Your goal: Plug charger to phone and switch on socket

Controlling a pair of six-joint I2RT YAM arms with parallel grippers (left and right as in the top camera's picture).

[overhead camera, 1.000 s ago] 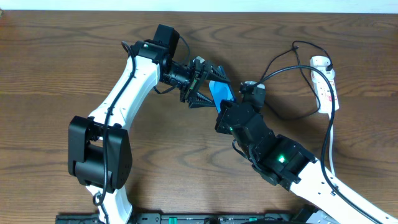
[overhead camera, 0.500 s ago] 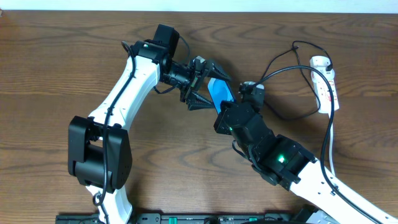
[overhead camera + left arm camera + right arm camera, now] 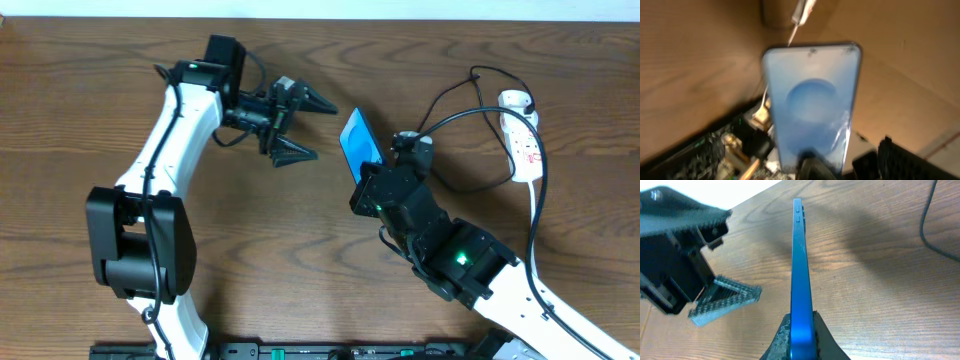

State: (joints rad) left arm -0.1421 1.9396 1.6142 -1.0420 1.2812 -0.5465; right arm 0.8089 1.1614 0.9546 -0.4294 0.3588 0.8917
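My right gripper (image 3: pixel 370 176) is shut on the lower end of the phone (image 3: pixel 358 142) and holds it on edge above the table. The right wrist view shows the phone edge-on (image 3: pixel 801 270) between the right gripper's (image 3: pixel 800 339) jaws. The left wrist view shows its blue screen (image 3: pixel 810 100). My left gripper (image 3: pixel 303 128) is open and empty, a little left of the phone. The black charger cable (image 3: pixel 452 104) loops from the white socket strip (image 3: pixel 526 142) at the right toward my right wrist. Its plug tip is hidden.
The strip's white lead (image 3: pixel 530 230) runs down the right side toward the front edge. The black cable also crosses the top right of the right wrist view (image 3: pixel 929 225). The left gripper's ribbed finger (image 3: pixel 725 302) lies close to the phone's left.
My left gripper, which was around the phone, has pulled away to the left. The phone stays in my right gripper and has barely moved.
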